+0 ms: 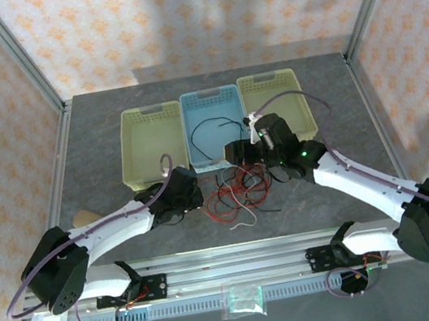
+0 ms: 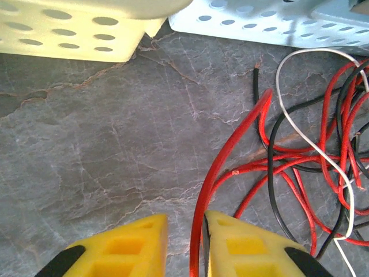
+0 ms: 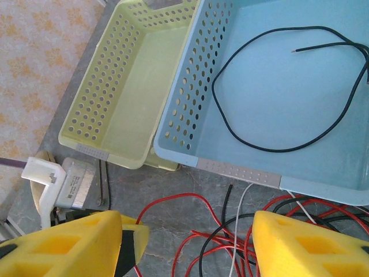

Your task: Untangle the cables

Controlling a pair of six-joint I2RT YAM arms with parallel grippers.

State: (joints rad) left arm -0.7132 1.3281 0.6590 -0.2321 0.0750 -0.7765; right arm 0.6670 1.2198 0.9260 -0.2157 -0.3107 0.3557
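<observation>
Red, black, white cables point(image 1: 241, 193) tangled on grey counter point(image 2: 86, 144), just before blue basket point(image 3: 239, 172); one black cable point(image 3: 214, 88) inside basket; left pincer point(image 2: 185, 224) narrowly parted, red cable point(image 2: 230, 151) running between fingers, gap remaining; right pincer point(image 3: 196, 225) spread wide above tangle.

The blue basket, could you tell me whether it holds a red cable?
No, the blue basket holds just a black cable loop.
</observation>
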